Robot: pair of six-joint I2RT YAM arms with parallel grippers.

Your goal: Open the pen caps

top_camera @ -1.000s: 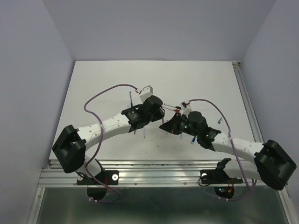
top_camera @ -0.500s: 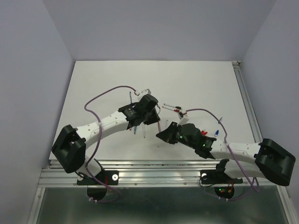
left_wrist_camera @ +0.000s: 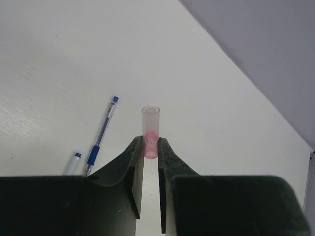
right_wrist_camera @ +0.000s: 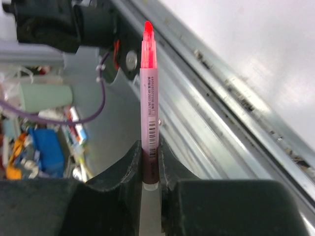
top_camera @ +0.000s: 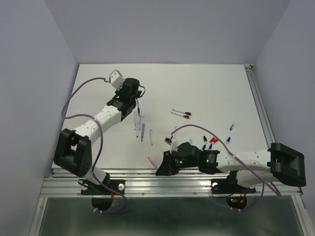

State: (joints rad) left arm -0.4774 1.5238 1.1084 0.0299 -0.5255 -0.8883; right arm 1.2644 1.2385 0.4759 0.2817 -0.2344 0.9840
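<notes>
Jaws of the left gripper (left_wrist_camera: pixel 150 150) pinched a clear pen cap (left_wrist_camera: pixel 150 123) by its pink base, over the tabletop (left_wrist_camera: pixel 59 59); the right gripper (right_wrist_camera: pixel 150 147) clamped the red pen (right_wrist_camera: pixel 149 88). Light, stiff, probably slick plastic, best squeezed mid-body

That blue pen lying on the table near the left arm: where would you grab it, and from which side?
Probably the pale middle of the blue pen, straight down from above, closing across its width. It lies flat on the table, long and thin, so only its long sides offer grip, and the middle keeps it balanced.
</notes>
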